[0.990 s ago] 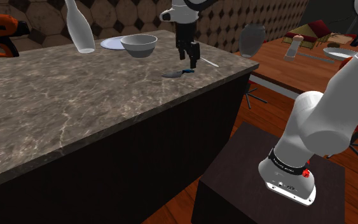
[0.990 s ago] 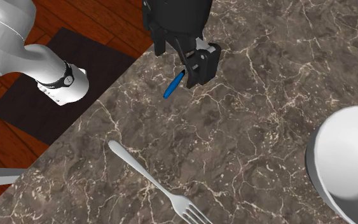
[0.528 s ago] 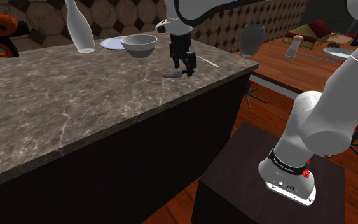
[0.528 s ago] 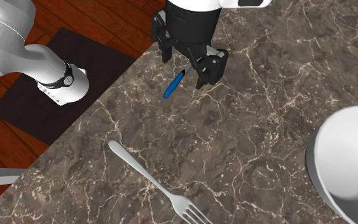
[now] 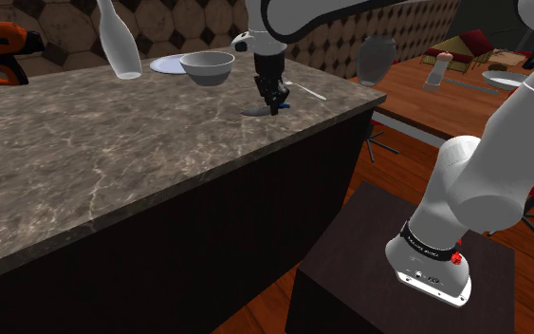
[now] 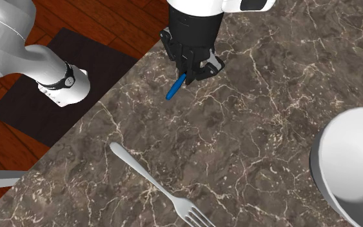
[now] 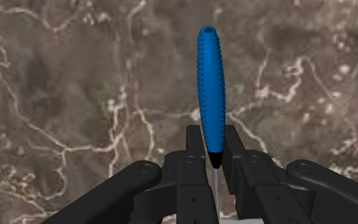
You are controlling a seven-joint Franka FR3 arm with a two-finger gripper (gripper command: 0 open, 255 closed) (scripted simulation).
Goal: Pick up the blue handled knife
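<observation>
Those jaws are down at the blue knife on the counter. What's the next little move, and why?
Probably a short, straight lift. In the wrist view the jaws appear closed on the blue-handled knife near where the handle meets the blade, and it lies flat on the marble counter. Raising it slightly would show whether the grip holds.

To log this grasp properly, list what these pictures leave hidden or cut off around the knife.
- Wrist view: the blade of the blue-handled knife runs under the pincer; just a thin sliver shows.
- Second exterior view: the pincer covers part of that blade.
- Shoulder view: the knife is too small to tell whether it rests on the counter.
- Second exterior view: the fork is cut by the bottom edge, the bowl by the right.
</observation>
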